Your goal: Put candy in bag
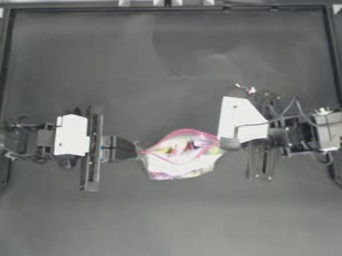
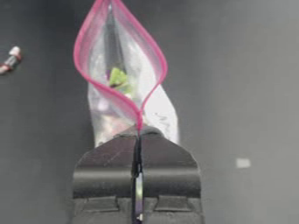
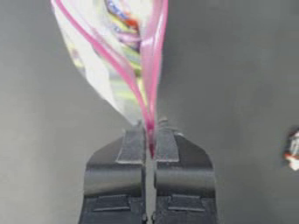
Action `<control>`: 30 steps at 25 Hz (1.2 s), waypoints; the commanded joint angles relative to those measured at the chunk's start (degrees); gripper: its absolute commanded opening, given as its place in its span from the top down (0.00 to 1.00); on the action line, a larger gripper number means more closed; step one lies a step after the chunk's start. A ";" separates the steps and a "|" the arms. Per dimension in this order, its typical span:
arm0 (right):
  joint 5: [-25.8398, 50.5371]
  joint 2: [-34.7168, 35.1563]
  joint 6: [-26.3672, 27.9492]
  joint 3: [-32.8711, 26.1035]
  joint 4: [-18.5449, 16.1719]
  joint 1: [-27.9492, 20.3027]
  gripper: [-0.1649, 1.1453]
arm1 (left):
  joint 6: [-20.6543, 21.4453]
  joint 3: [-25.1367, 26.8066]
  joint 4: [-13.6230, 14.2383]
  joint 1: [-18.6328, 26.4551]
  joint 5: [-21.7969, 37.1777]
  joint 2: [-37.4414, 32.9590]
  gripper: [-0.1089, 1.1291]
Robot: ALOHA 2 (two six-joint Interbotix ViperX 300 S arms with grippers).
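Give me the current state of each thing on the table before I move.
Bag: mouth open, held at both ends of its pink strip, sweets inside.
Candy: loose on the table, outside the bag, beyond the right arm.
Left gripper: fingers shut on the bag's left end.
Right gripper: fingers shut on the bag's right end.

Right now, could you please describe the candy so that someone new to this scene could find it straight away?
Start at the clear bag with the pink strip, held in the middle of the dark table between the left tool and the right tool. Look past the right arm, toward the table's far edge: the candy lies there alone. It is a tiny white sweet with a red-orange mark, far smaller than the bag.
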 commanded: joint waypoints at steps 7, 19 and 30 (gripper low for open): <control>-0.70 -0.88 -1.23 -1.58 -0.44 -1.93 0.84 | 0.88 -0.97 -0.09 1.93 1.32 -3.16 0.87; -5.54 1.32 -1.14 0.44 0.18 -2.64 0.84 | 0.44 -0.26 -0.18 1.93 1.14 -0.26 0.87; -10.28 3.60 -0.97 2.20 0.62 -2.99 0.84 | 0.35 0.35 -0.53 2.37 0.88 2.55 0.87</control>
